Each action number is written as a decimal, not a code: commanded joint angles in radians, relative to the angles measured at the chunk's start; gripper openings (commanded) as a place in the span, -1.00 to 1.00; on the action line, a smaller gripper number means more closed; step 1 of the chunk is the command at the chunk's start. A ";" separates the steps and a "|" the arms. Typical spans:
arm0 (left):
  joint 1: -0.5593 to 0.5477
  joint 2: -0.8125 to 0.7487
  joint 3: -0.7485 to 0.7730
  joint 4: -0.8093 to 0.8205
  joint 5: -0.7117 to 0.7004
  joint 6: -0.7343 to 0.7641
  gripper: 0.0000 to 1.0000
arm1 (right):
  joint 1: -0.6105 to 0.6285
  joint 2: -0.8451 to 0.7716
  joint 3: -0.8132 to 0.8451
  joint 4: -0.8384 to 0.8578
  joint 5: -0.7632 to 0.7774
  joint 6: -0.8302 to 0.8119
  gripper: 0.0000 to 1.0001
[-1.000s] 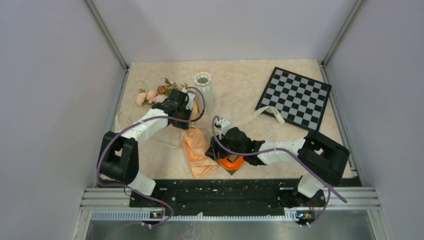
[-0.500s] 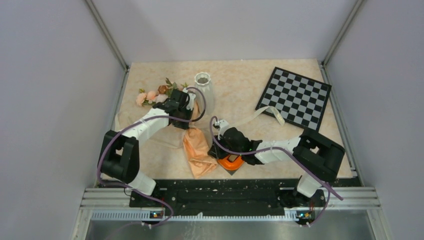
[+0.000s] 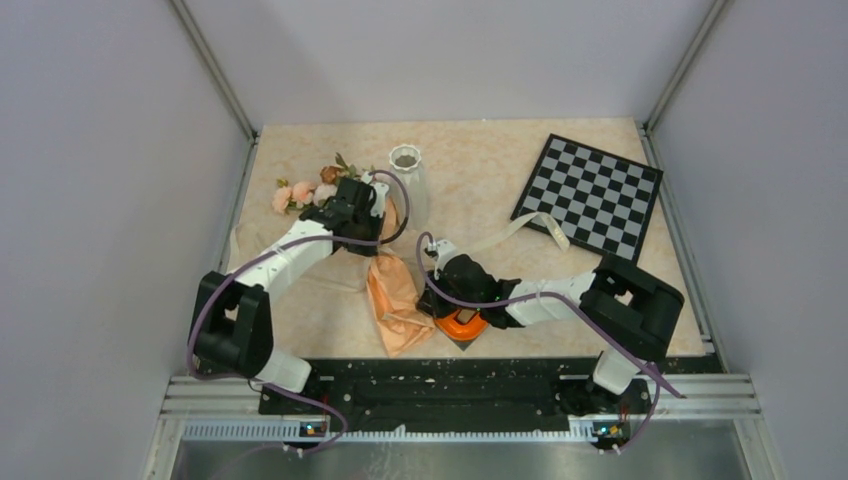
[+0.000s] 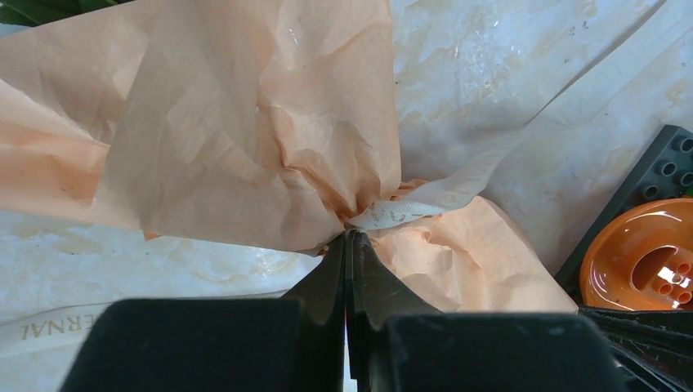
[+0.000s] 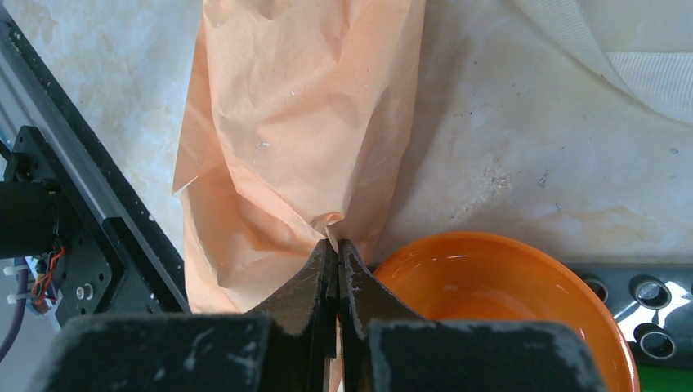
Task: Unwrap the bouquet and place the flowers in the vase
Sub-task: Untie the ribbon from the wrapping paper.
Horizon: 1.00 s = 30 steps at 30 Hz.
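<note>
The bouquet (image 3: 395,300) lies on the table as a peach paper bundle, its cinched waist under my left gripper (image 3: 375,250). The flowers (image 3: 303,192) stick out of its far end, left of the white ribbed vase (image 3: 406,178), which stands upright. In the left wrist view my left gripper (image 4: 350,233) is shut, pinching the paper (image 4: 245,122) at the cinch beside the cream ribbon (image 4: 400,214). My right gripper (image 3: 430,290) is at the bundle's lower right side. In the right wrist view the right gripper (image 5: 333,243) is shut on a fold of the paper (image 5: 302,122).
An orange plastic ring (image 3: 462,322) sits on a dark studded plate (image 4: 654,171) right beside my right gripper. A checkerboard (image 3: 590,195) lies at the back right. Loose cream ribbon (image 3: 520,228) trails toward it. Metal rails (image 5: 90,220) run along the near edge.
Both grippers have closed on the paper. The left gripper has barely moved. The right gripper has stayed at the bundle.
</note>
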 commanded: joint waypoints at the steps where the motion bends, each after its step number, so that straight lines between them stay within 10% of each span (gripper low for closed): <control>1: -0.002 -0.073 -0.005 0.067 0.008 -0.006 -1.00 | 0.013 0.017 0.035 -0.017 0.013 0.002 -1.00; 30: 0.014 -0.106 -0.022 0.091 -0.012 -0.037 -0.44 | 0.012 0.017 0.046 -0.029 0.010 -0.005 -1.00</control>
